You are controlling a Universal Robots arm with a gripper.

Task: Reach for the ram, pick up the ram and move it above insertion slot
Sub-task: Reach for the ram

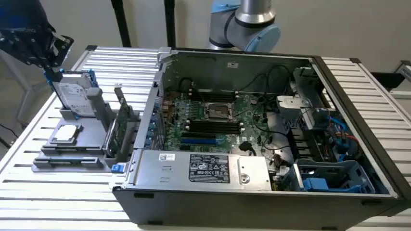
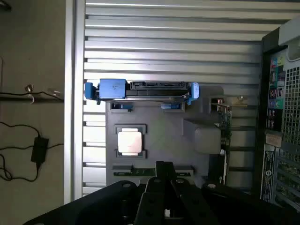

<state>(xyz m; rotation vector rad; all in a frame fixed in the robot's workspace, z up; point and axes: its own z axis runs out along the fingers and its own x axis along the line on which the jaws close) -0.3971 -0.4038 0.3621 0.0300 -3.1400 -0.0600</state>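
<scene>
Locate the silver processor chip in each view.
Exterior view: the silver processor chip lies flat on the grey fixture, at the exterior view's left, outside the computer case.
Wrist view: the chip is on the same fixture, just beside the blue-framed drive.
Shared landmark: the blue-framed drive, standing on edge at the fixture's end.

A slatted metal table (image 1: 64,202) stands before a plain pale wall (image 1: 340,29), brownish floor (image 2: 33,61) beside it.

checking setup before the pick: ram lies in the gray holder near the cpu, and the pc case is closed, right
Not quite: the pc case is open, its motherboard exposed in the exterior view. The ram does lie in the gray holder near the cpu.
</scene>
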